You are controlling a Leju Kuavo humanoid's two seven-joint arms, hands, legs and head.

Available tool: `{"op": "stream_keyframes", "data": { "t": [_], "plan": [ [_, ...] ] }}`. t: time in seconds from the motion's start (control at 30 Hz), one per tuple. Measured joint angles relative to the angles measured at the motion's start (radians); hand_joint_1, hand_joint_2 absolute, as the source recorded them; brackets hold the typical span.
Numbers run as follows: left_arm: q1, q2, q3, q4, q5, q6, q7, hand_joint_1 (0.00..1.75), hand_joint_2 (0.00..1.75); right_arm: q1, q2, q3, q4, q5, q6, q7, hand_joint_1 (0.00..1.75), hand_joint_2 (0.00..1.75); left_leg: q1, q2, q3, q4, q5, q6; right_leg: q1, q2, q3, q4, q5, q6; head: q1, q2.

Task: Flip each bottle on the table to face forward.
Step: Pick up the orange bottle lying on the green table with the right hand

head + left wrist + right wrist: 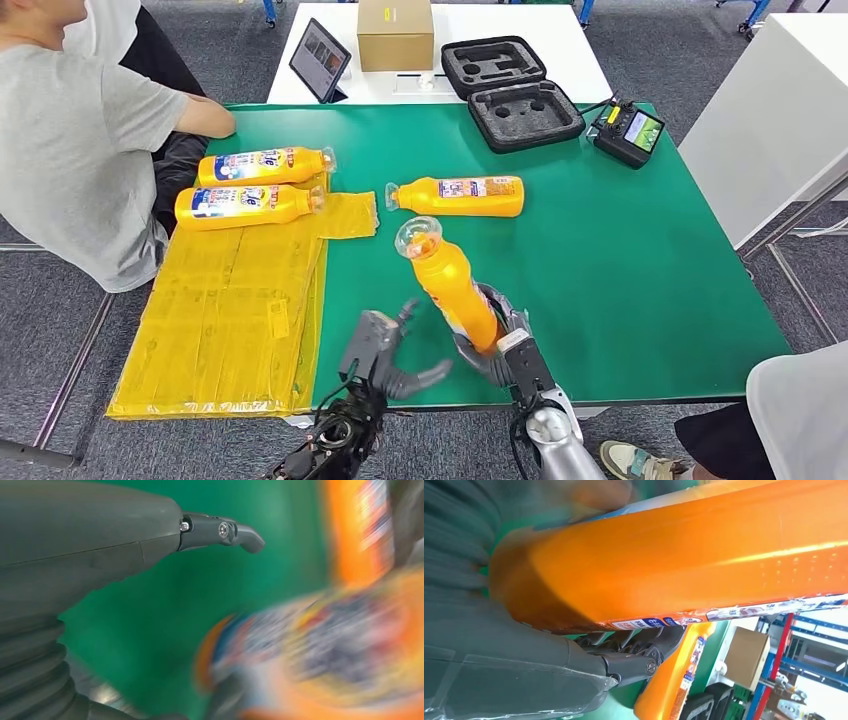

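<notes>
Head view: four orange bottles in total, all with clear caps. The held bottle (455, 285) is glossy orange, plain side to the camera, no label showing on that face. The right hand (497, 340) grips it round the base, near the front edge of the green table (640, 270). It's lifted and tilted, long axis running from the hand up and away, cap end pointing toward the far-left of the table. Right wrist view confirms fingers wrapped under the orange body, with a label strip along one edge.

The left hand (392, 362) sits just beside it, fingers spread, holding nothing. Left wrist view is motion-blurred but shows a label face close by.

The middle bottle (458, 196) lies flat mid-table, long axis left-right, cap pointing left, label strip up. Two labelled bottles (262, 166) (246, 205) lie side by side on the left, parallel, caps pointing right, big labels facing up. The nearer of them rests on a yellow sheet (235, 310).

One person (75, 150) sits at the left edge of the table.
</notes>
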Motion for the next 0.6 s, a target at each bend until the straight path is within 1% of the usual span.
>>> {"op": "stream_keyframes", "data": {
  "t": [0.03,0.07,0.17,0.6],
  "plan": [
    [-0.007,-0.005,-0.009,0.03,0.003,-0.028,-0.006,0.0,0.0,-0.004,-0.001,0.003,0.008,-0.002,-0.007,0.0,1.75,1.75,0.0,0.0,0.0,0.0,0.0,0.0,0.0,0.0,0.0,0.0,0.0,0.0,0.0,0.0],
    [-0.013,-0.01,-0.014,0.051,0.004,-0.042,-0.031,0.0,0.0,-0.006,-0.002,0.007,0.014,-0.002,-0.014,0.0,1.75,1.75,0.0,0.0,0.0,0.0,0.0,0.0,0.0,0.0,0.0,0.0,0.0,0.0,0.0,0.0],
    [-0.027,-0.02,-0.022,0.079,0.003,-0.041,-0.09,0.0,0.0,-0.006,-0.004,0.015,0.027,0.0,-0.028,0.0,1.75,1.75,0.0,0.0,0.0,0.0,0.0,0.0,0.0,0.0,0.0,0.0,0.0,0.0,0.0,0.0],
    [-0.04,-0.022,-0.034,0.093,0.0,-0.035,-0.095,0.0,0.0,-0.006,-0.013,0.028,0.048,0.003,-0.032,0.0,1.75,1.75,0.0,0.0,-0.001,0.0,0.0,0.0,0.0,0.0,-0.001,0.0,0.0,0.0,0.0,0.0]
  ]
}}
